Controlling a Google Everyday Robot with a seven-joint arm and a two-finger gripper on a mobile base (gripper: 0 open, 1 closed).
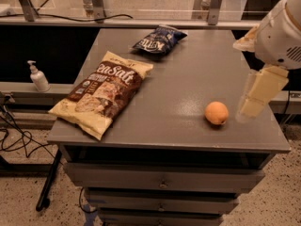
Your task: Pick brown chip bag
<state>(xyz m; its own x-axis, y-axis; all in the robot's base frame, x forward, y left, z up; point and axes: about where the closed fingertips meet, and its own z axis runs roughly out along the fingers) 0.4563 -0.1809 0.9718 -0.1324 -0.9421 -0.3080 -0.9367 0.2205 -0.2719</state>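
Grey cabinet top [188, 79], speckled floor [28, 197]: the brown chip bag [103, 93] lies flat at the left front corner — well apart from the gripper [257, 98], hanging at the right edge near an orange [216, 113]. The gripper is open.

Table [188, 74], brown chip bag [103, 93], orange [216, 113] (gripper [250, 107] right)
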